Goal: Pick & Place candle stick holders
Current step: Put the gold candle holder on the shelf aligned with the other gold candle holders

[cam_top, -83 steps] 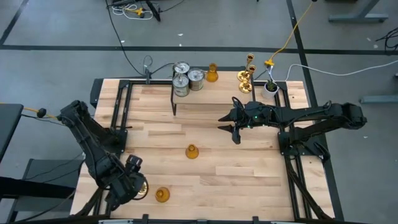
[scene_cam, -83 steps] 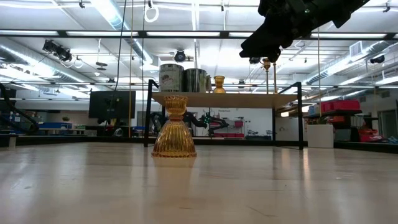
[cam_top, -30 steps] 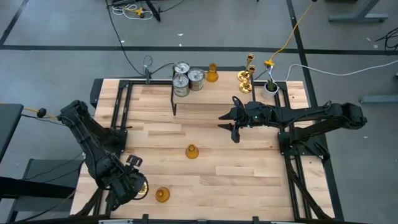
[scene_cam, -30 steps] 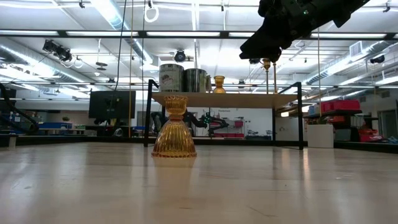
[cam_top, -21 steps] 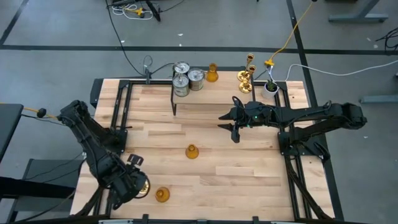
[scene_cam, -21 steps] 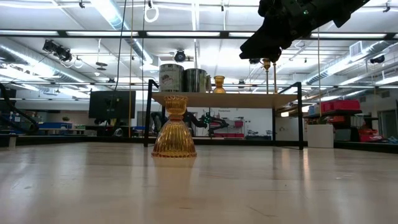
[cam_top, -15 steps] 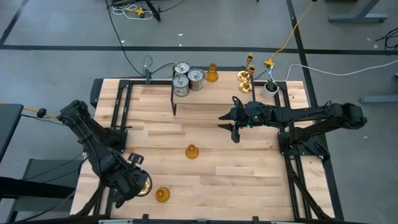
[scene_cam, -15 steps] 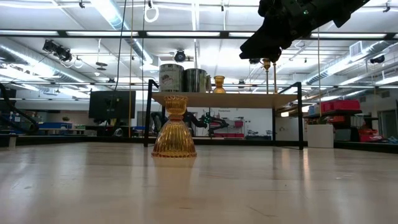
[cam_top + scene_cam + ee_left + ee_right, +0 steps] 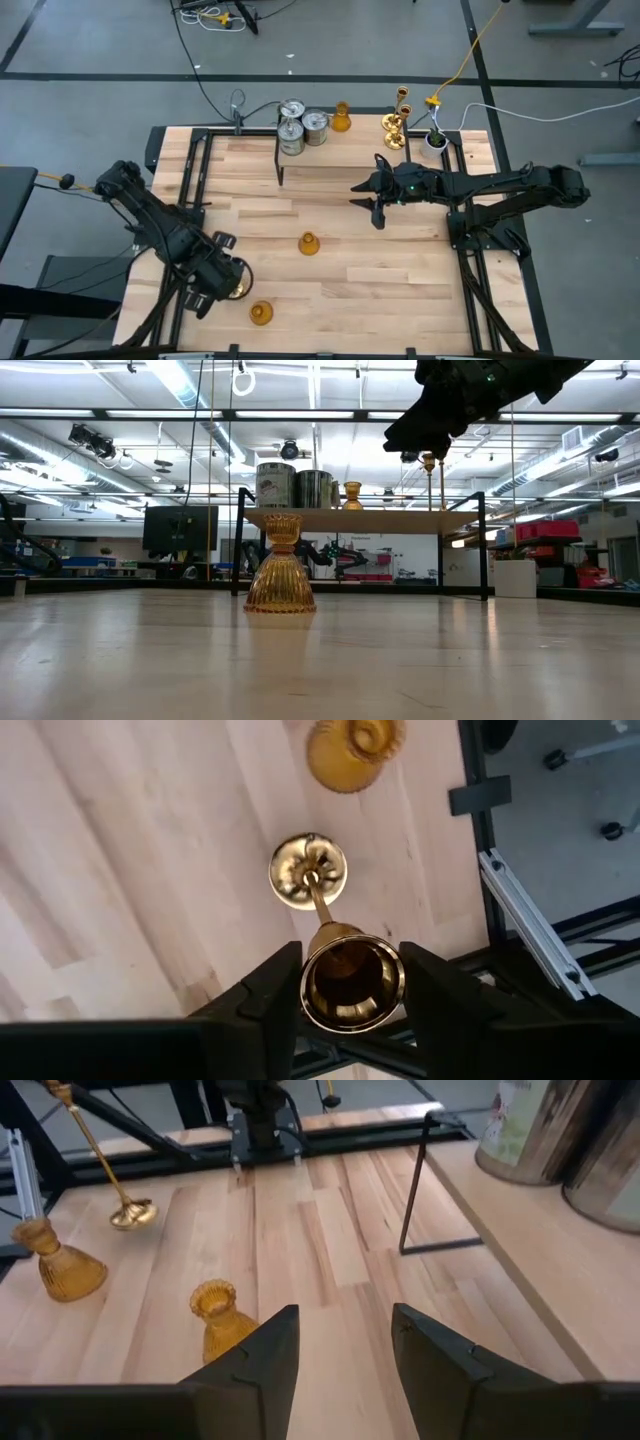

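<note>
Since a moment earlier, the left end effector (image 9: pixel 228 283) had swung from the near left corner of the pale wooden surface (image 9: pixel 400 270) a little inward and toward the middle, carrying a shiny brass candle stick holder with round base and slim stem (image 9: pixel 322 935). Its two dark fingers (image 9: pixel 273 990) were clamped on the holder's cup, with the base hanging free above the boards, so the holder was off the surface and in transit, which suggested a carry toward the far shelf was under way.

Nearest the front edge stood an amber-orange bell-shaped glass holder (image 9: pixel 261 313), just beside the carried one. A second amber bell-shaped holder (image 9: pixel 308 244) stood alone near the middle of the surface.

Farther back, the right end effector (image 9: pixel 378 213) hung above the surface, right of centre, its fingers (image 9: pixel 262 1355) apart and holding nothing.

At the far edge, a low wooden shelf on black legs (image 9: pixel 360 518) served as the collecting place. On it stood three silvery metal cans (image 9: pixel 301 127), one amber holder (image 9: pixel 341 118) and two brass stemmed holders (image 9: pixel 397 118). A small white pot with a green plant (image 9: pixel 435 139) sat at the right end.
</note>
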Controlling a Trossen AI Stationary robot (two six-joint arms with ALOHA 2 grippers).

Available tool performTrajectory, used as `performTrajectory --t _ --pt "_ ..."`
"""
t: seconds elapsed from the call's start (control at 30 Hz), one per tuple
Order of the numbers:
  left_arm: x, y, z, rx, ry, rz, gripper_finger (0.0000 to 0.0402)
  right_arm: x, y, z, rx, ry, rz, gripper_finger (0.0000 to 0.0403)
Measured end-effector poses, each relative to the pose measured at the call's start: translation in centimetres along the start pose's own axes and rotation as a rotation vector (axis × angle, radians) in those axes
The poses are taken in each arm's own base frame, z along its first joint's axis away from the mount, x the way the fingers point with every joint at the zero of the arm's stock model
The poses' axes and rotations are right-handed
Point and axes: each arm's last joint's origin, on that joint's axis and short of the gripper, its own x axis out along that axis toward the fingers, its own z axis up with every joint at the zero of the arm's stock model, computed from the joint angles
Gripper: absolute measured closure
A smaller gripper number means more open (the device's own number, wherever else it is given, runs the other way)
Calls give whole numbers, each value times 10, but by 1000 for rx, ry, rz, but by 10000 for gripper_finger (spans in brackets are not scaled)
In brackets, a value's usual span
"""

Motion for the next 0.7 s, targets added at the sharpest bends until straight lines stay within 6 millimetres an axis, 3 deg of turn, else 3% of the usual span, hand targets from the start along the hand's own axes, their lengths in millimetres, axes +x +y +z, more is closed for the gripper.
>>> performTrajectory --t 0.37,0.7 --pt "-43 32 9 -15 -82 13 244 -1 2 14 2 -142 24 238" --pt "-85 67 14 -42 -236 41 246 -6 17 30 -9 -322 84 238"
